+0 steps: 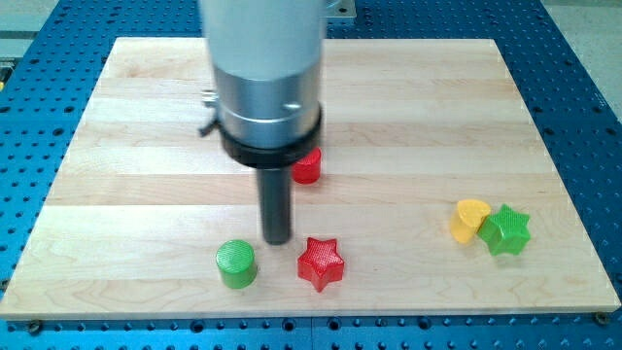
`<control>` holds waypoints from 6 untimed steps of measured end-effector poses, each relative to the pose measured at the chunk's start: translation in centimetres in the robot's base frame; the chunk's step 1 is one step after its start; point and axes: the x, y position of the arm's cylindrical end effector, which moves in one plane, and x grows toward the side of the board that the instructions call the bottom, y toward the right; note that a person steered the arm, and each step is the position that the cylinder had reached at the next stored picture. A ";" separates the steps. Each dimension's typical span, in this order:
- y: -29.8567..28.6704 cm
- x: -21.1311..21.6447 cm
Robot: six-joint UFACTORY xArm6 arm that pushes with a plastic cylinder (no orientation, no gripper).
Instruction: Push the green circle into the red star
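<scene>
In the camera view, you see my tip (278, 241) resting on the counter (146, 146), a pale wooden board with visible plank seams, set on a blue perforated base (29, 117). My tip is the lower end of a straight dark rod (276, 199), a single solid piece that grips nothing and touches no block. Above the rod, the arm's wide silver and black housing (267, 97) fills the view's top centre.

The green circle (236, 264) sits just below my tip and to the view's left, close but apart from it. You can read it as a short upright cylinder: bright green, with a flat round top marked by fine ridged lines and a smooth, slightly darker side wall. It stands level on the counter near the view's bottom edge.

The red star (320, 262) lies just below my tip and to the view's right, at about the same height in the view as the green circle. It has the same ridged top. My tip stands over the gap between the two, a little nearer the view's top than either, so the circle and the star are apart with bare wood between them.

Above my tip and slightly to the view's right, a red block (307, 167) peeks out from behind the rod; its shape is too hidden to name.

Well off to the view's right of my tip, a yellow heart (470, 220) and a green star (505, 230) sit pressed together, the heart on the side nearer my tip.
</scene>
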 end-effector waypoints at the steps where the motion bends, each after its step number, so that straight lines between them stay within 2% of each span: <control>1: -5.6 1.4; 2: -7.6 4.4; 3: -1.5 4.6; 4: -2.3 4.3; 5: -10.7 1.0; 6: -13.1 -1.4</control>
